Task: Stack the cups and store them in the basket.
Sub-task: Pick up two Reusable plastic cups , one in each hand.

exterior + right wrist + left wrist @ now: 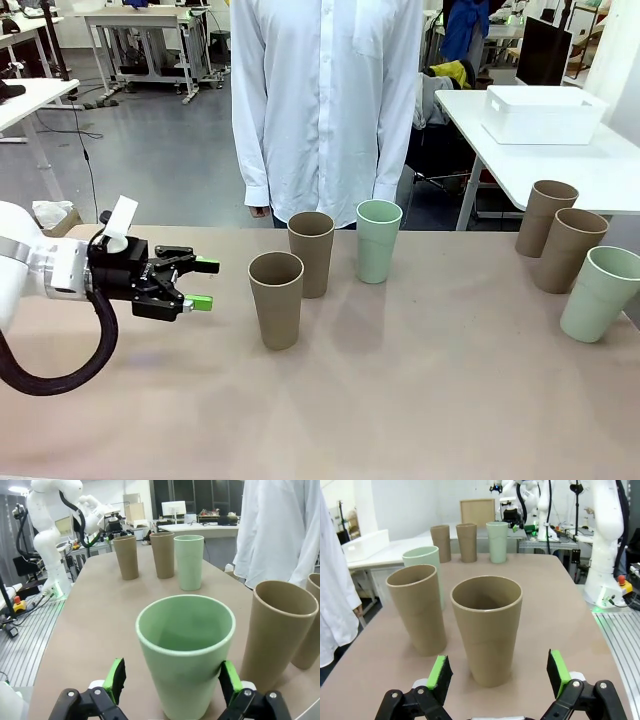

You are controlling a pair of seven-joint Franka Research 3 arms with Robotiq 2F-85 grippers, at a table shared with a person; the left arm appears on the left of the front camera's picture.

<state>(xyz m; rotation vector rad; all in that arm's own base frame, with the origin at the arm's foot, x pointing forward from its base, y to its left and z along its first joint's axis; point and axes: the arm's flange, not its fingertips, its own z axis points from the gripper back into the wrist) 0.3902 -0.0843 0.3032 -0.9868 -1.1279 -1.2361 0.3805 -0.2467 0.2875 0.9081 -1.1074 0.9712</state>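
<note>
Currently, the left gripper point(205, 283) is seen spread and empty, aimed at the near brown cup point(275, 298) just to its right. The right gripper point(172, 680) is spread either side of a mint cup point(186, 650); pad contact cannot be judged. The basket point(543, 113) is set on the far-right side table point(600, 170).

My left gripper point(205, 284) is black with bright green pads point(203, 302), on a white arm point(25, 265). Before it stand a near brown cup point(276, 298), a second brown cup point(311, 252) and a pale mint cup point(378, 240), all matte and plain. My right gripper point(173, 680) is black with green pads too, facing another mint cup point(186, 645) beside a tan cup point(280, 625). The table point(400, 400) is pinkish beige. The basket point(545, 115) and the person's shirt point(325, 90) are white.
</note>
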